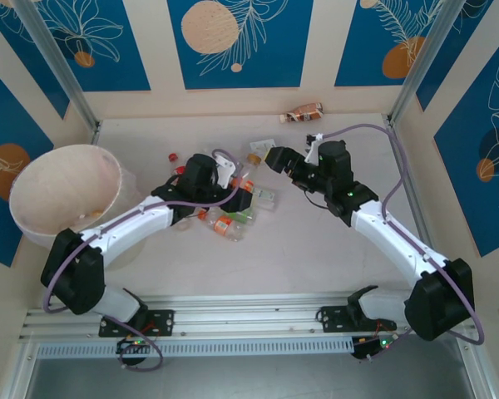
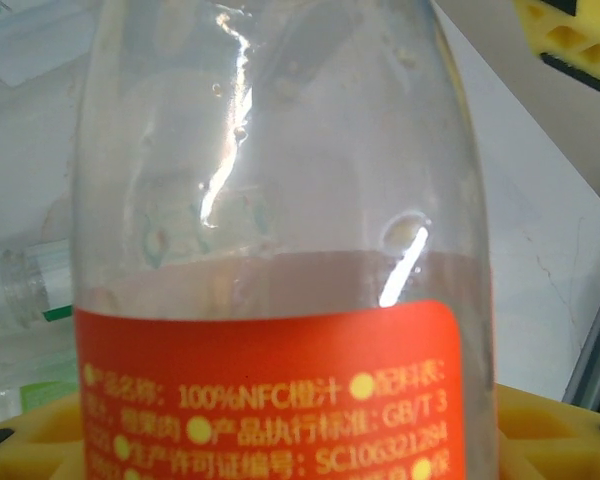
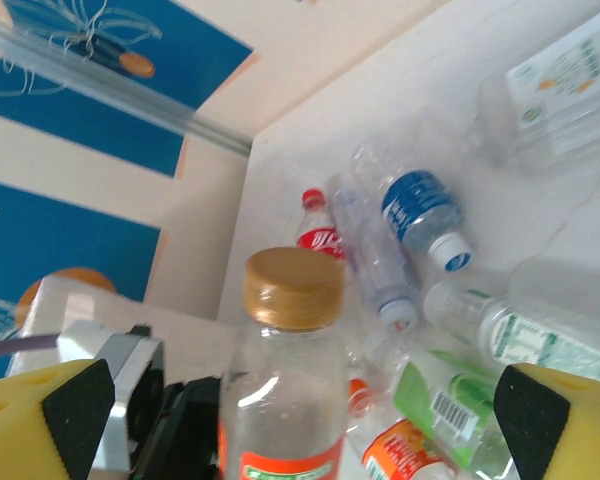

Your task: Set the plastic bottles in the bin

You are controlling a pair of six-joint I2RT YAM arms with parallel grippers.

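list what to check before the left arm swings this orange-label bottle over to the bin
1. left gripper closed on the orange-label bottle: ok
2. right gripper open, fingers well clear of the bottle: ok
3. gold cap seated on the neck: ok
4. bin mouth open, nothing across it: ok
5. grip firm enough for the swing: cannot tell
6. other bottles clear of the arm's path: cannot tell

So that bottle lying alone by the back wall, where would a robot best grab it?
Probably around the middle of the lone bottle, coming down from above. It lies on its side, roughly along the wall and apart from the other bottles, so a tool could close across its body, near side and wall side.
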